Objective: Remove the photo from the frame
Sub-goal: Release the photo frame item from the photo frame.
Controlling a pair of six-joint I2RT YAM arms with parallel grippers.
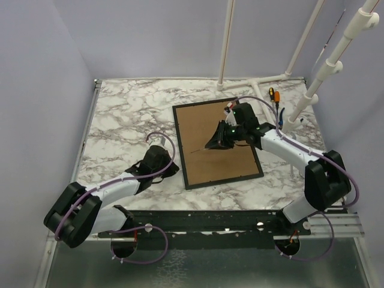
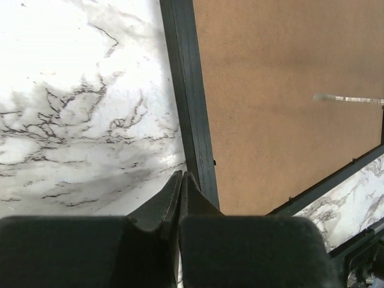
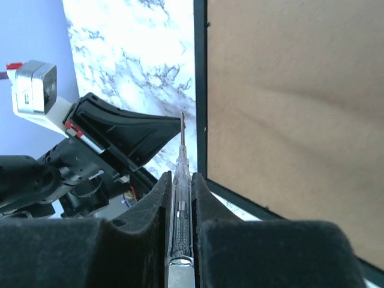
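Note:
The frame lies face down on the marble table, its brown fibreboard back up inside a thin black border. The photo is hidden under that back. My right gripper hovers over the middle of the back, shut on a clear-handled screwdriver whose tip points toward the frame's left side. In the right wrist view the screwdriver runs between the jaws of the right gripper, beside the frame. My left gripper is shut and empty, its tips at the frame's left border, low on the table.
An orange-handled tool and a blue-handled one lie at the back right, by a white pipe stand. Walls close in the table on the left, the back and the right. The left arm's body shows in the right wrist view.

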